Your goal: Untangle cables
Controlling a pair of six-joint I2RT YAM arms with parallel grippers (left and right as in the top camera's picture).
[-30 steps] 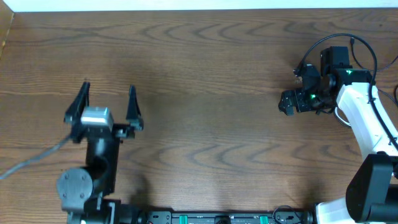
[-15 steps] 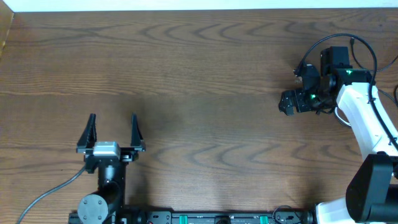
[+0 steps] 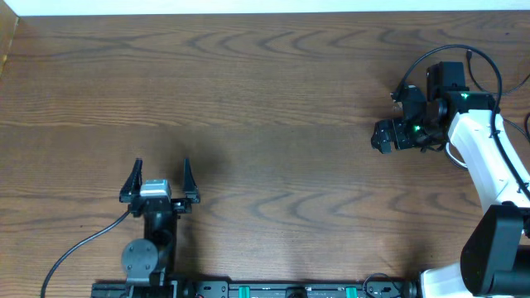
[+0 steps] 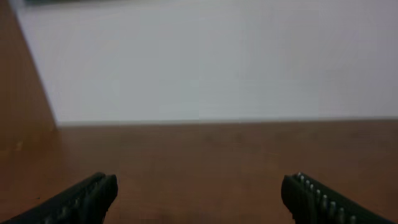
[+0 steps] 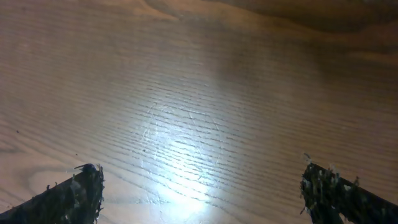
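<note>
Plainly, wood-grain table (image 3: 273,99), white wall (image 4: 217,56) beyond, left gripper (image 3: 161,165) and right gripper (image 5: 202,186) spread wide, empty.

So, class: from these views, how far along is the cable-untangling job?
Done: nothing can be confirmed; no loose cables show in any view. In hand: nothing; the left arm has its jaws open and empty near the front edge of the table, and the right arm has its jaws open over bare wood. Left: cannot tell, since the cables are out of sight.
</note>
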